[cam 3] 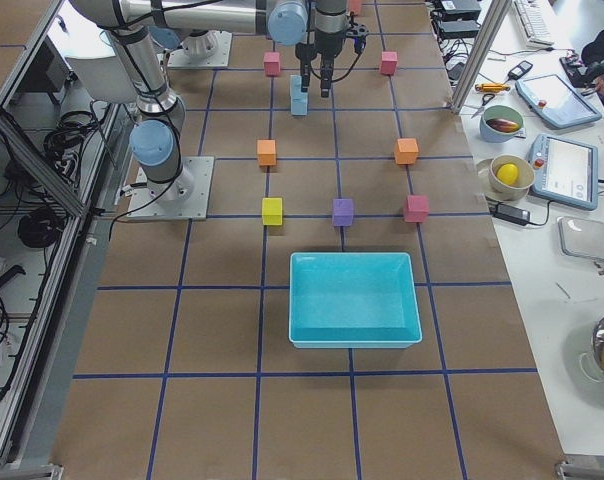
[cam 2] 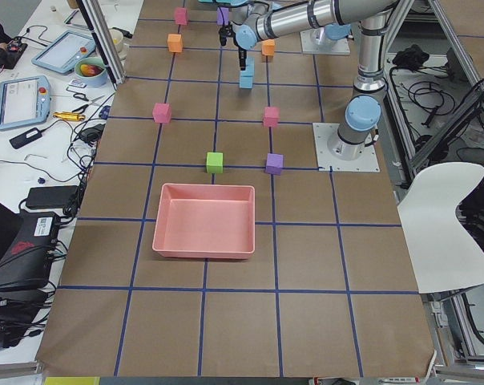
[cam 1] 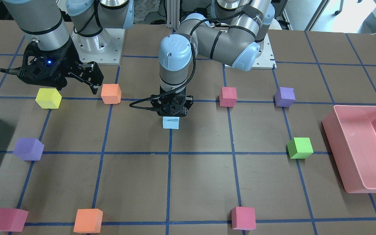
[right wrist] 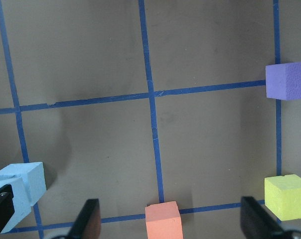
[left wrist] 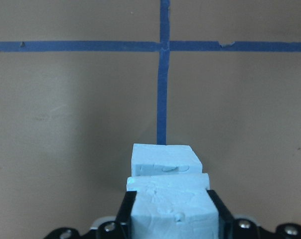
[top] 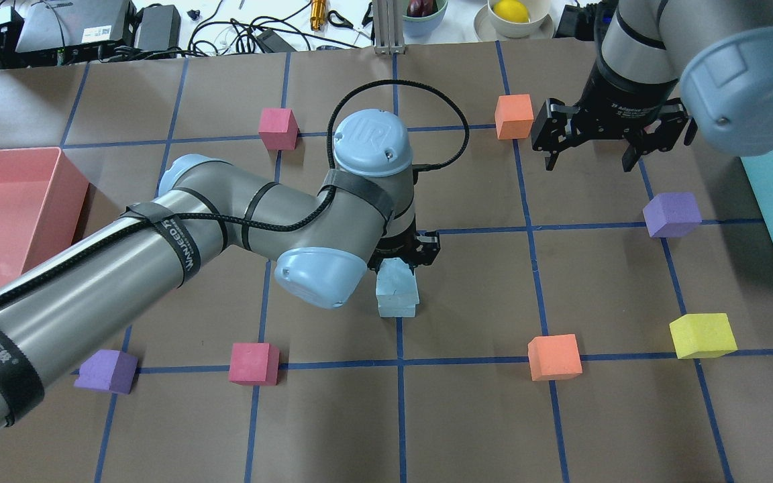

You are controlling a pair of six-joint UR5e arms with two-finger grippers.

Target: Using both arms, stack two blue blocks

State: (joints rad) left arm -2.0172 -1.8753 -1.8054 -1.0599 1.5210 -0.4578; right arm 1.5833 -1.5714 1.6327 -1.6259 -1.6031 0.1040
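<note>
- Overhead exterior is showing the left arm [top: 91, 268] reaching across the counter [top: 467, 416] to the lower blue block [top: 398, 303], which is sitting on a blue tape line [top: 400, 402].
- Well away from the lower blue block, the right arm [top: 635, 60] is hanging on the far side, beside an orange cube [top: 514, 116].
- Directly above the lower blue block, the left hand [left wrist: 171, 201] is pointing straight down, its fingers clamping the upper blue block [top: 392, 274] from both sides.
- Far from the lower blue block, the right hand [top: 589, 163] is hovering with its fingers spread apart and gripping nothing.
- Just above the lower blue block, the upper blue block is appearing to hang, slightly askew; both side views are showing a pale column two cubes tall.
- Judging from this, the stacking is looking nearly finished. What is remaining is letting go and lifting clear without dragging the top cube off. Whether its full weight is already bearing down, I cannot tell.
- Running along the left arm, a black strap [top: 178, 238] is reading "WANJEED" in white, followed by Chinese characters.
- Above the lower blue block, the pale joint cap [top: 370, 141] is carrying a raised "UR" mark.
- On the right arm's wrist, a small label [top: 628, 107] is seeming to begin "2F Adaptive"; the rest is too small to read.
</note>
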